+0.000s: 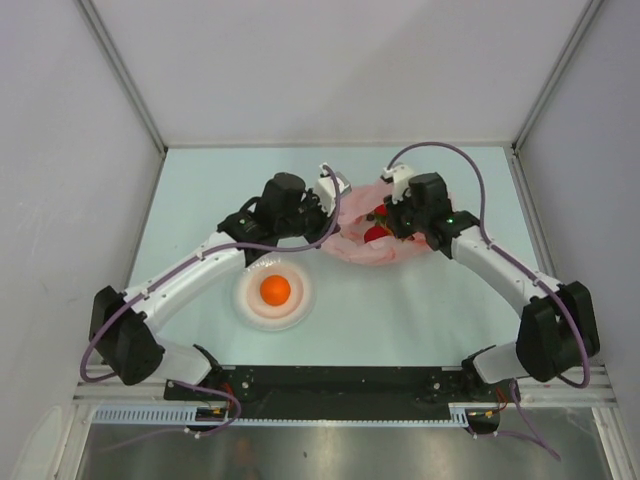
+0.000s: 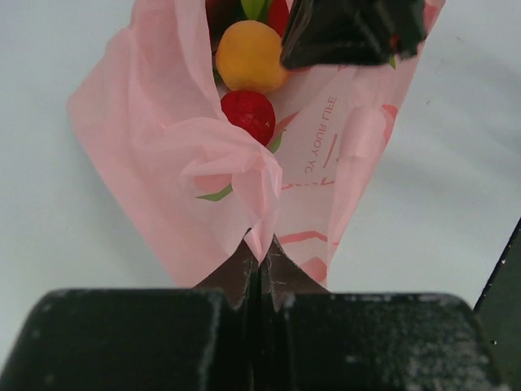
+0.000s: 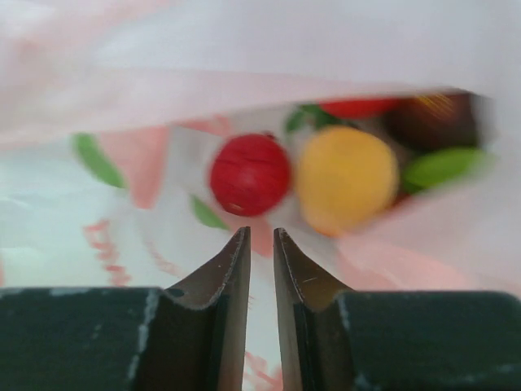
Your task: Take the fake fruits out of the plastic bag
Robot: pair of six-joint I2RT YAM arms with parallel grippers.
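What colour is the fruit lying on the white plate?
Orange. The fruit on the plate shows best in the top external view.

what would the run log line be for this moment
left gripper: shut on plastic bag | right gripper: slightly open, empty, in bag mouth facing red fruit, yellow-orange fruit | orange ball: on white plate

Thin pink film, plastic fruit, matt black jaws

The plastic bag is thin translucent pink film, crinkled and faintly shiny, printed in red and green; the red berry looks like plastic with a faintly textured skin; the yellow-orange fruit is smooth with a soft sheen; the orange ball is smooth, on a smooth white plate; the jaws of the left gripper and right gripper are matt black, scuffed pale along their edges; the counter is pale, smooth and matt.
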